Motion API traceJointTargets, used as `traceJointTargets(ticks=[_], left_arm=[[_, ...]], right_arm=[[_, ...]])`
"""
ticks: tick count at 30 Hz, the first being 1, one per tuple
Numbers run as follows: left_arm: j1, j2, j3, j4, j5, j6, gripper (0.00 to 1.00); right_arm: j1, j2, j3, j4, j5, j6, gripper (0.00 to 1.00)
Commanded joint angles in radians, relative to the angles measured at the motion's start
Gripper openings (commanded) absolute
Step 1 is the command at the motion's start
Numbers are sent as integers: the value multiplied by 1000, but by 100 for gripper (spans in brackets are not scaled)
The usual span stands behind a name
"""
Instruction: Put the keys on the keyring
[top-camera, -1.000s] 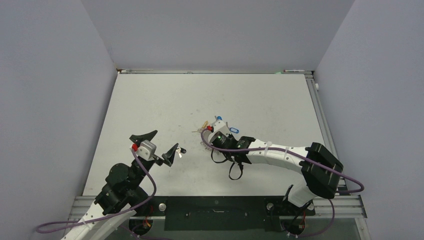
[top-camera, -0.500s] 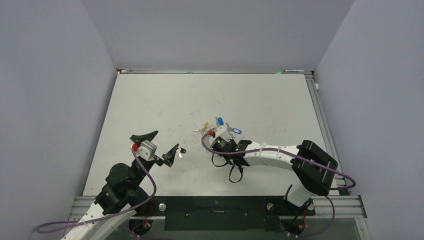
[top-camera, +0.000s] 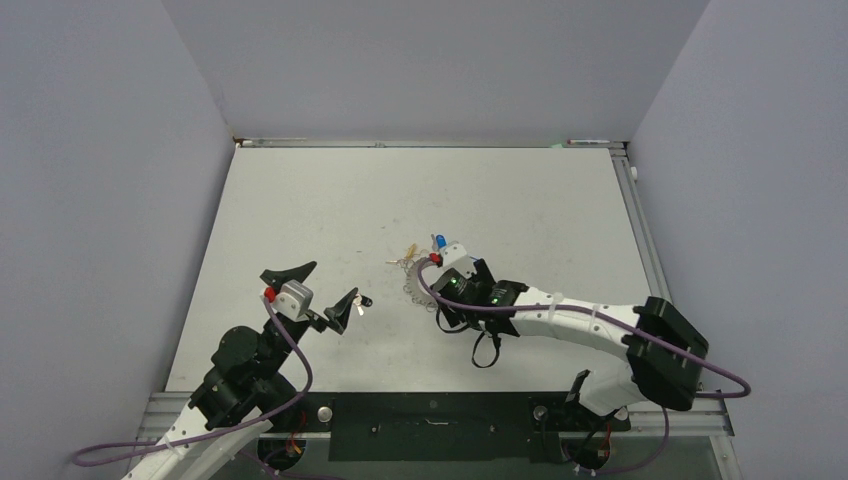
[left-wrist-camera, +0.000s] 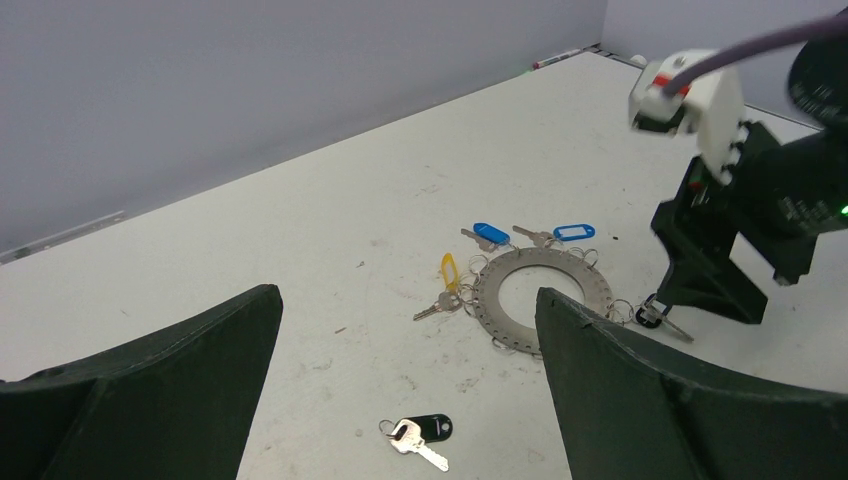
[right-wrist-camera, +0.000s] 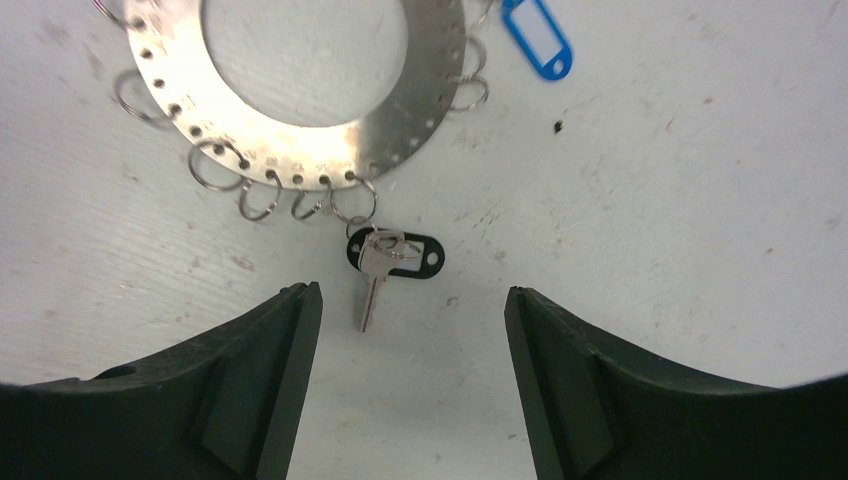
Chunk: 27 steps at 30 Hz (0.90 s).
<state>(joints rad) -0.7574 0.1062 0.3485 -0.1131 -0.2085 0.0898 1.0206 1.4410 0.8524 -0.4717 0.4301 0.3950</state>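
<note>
Our right gripper (right-wrist-camera: 410, 300) hovers, jaws spread, empty, over black-tagged silver key (right-wrist-camera: 385, 252) touching wire loop (right-wrist-camera: 355, 203) of wide flat silver keyring (right-wrist-camera: 300, 150) on white table (right-wrist-camera: 700, 200); threaded or not, we cannot tell. Our left gripper (left-wrist-camera: 405, 295) spread too. Best: rise straight, avoid snagging loops.

Soft, even light is falling from overhead, making the pale surface (top-camera: 330, 200) look bright and nearly textureless in the top view, with only faint, short shadows lying under the arms. In the right wrist view the keyring (right-wrist-camera: 300, 155) is giving off a dull sheen without harsh glare. There the fingers (right-wrist-camera: 230, 400) of the right gripper (right-wrist-camera: 410, 292) are reading as dark, soft-edged masses bowing along the bottom edge. The left gripper (left-wrist-camera: 407, 300) is looking equally dark and blurred up close.
</note>
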Motion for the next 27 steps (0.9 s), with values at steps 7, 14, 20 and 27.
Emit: traceJointTargets(ticks=[7,14,20,27], left_arm=[[7,9,28,24,-48,-40,96],[18,99,87,-23,-199,-190,96],[78,337,251,-203,-177,-321,96],[154,456,331,-220,16,-412,96]], right_arm=[[4,-471,-134,242,154,12,70],[15,-665,-216,295,306,79,72],[16,-870,-349,397,398,122,79],[15,-1051,-423,380,406,111,83]])
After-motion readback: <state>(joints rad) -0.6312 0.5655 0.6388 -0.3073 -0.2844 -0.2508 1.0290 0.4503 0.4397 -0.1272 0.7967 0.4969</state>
